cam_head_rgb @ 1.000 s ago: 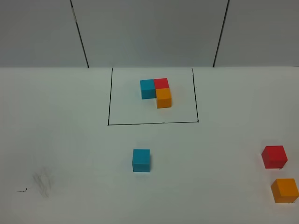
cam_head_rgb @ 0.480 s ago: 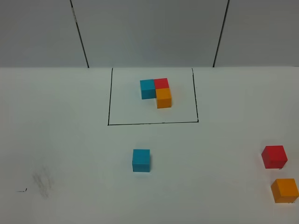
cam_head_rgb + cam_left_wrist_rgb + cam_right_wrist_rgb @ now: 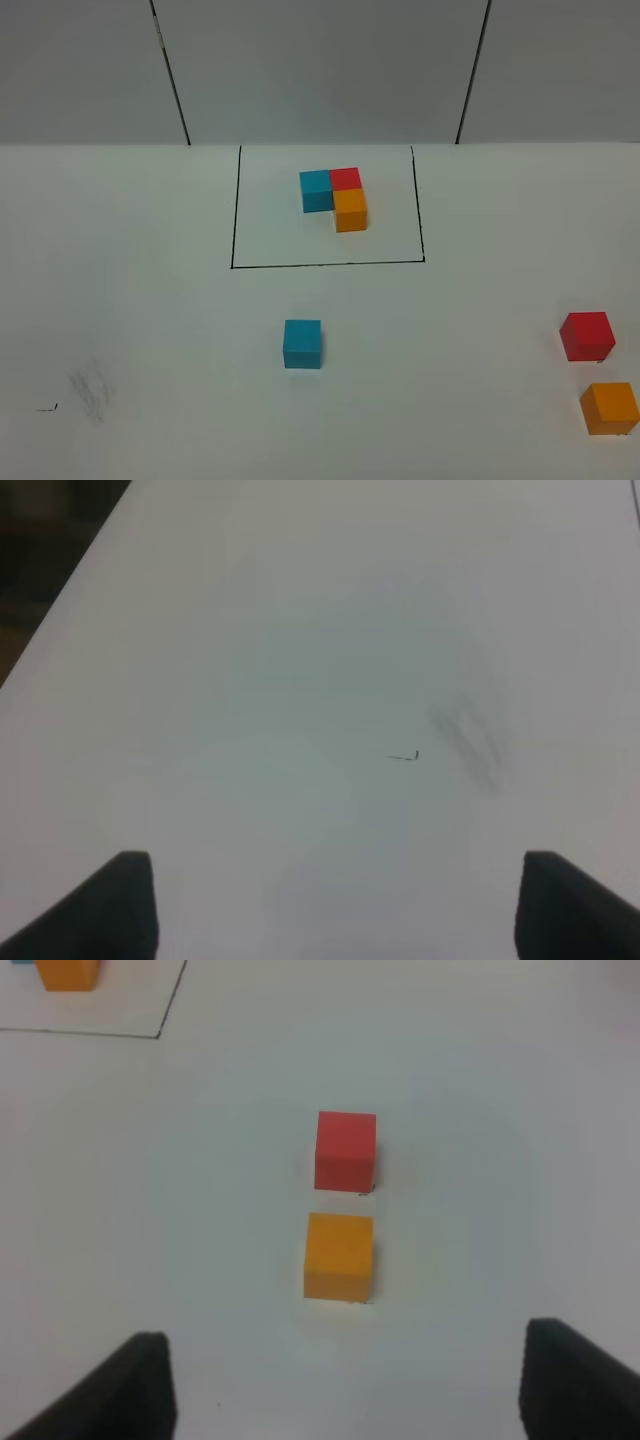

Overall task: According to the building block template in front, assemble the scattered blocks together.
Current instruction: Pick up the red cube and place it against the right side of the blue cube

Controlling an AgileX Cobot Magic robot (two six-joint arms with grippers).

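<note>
The building block template (image 3: 335, 197) is a blue, red and orange L inside a thin black rectangle at the back of the table. Three scattered blocks lie nearer: a blue cube (image 3: 302, 343) in the middle, a red cube (image 3: 587, 335) and an orange cube (image 3: 609, 407) at the right edge. In the right wrist view the red cube (image 3: 346, 1150) and orange cube (image 3: 339, 1256) sit ahead of my right gripper (image 3: 345, 1385), which is open and empty. My left gripper (image 3: 335, 905) is open over bare table. Neither gripper appears in the exterior high view.
A faint grey smudge (image 3: 92, 390) and a small black mark (image 3: 47, 407) lie at the front left of the white table; the same mark (image 3: 405, 756) shows in the left wrist view. The table's left edge (image 3: 60, 610) drops to a dark floor. A grey panelled wall stands behind.
</note>
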